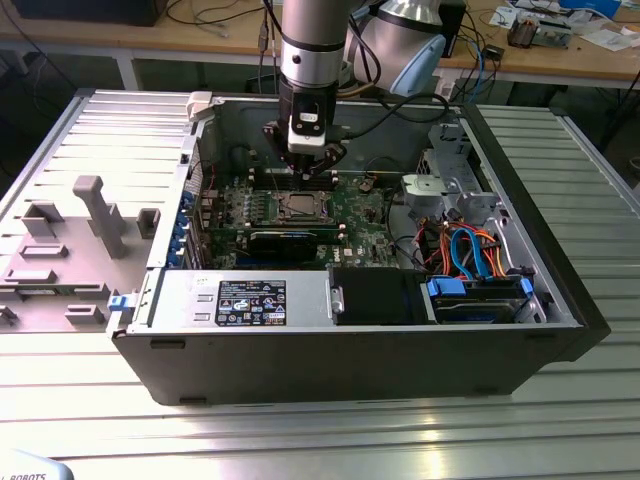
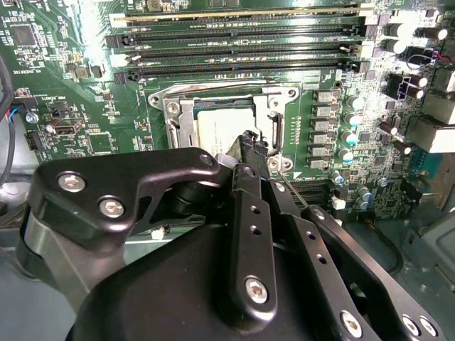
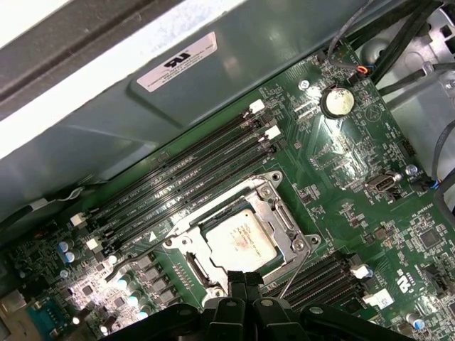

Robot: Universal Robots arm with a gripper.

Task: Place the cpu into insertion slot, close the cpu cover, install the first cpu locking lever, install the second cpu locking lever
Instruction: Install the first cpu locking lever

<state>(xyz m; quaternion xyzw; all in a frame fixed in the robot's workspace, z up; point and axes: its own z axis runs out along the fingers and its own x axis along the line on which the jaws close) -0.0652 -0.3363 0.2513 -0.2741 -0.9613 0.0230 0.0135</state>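
The cpu (image 3: 240,238) sits in the insertion slot (image 3: 186,245) on the green motherboard (image 3: 355,156) inside the open computer case (image 1: 560,300), with the cpu cover (image 3: 274,206) lying flat around it in both wrist views. The gripper (image 2: 252,142) hovers just above the socket's edge beside a thin wire lever (image 3: 295,273), fingers pinched together and seemingly clasping nothing, though the tips are partly hidden. A white sticker (image 3: 178,62) on the case wall and a label on the power supply (image 1: 250,300) carry print too small to read.
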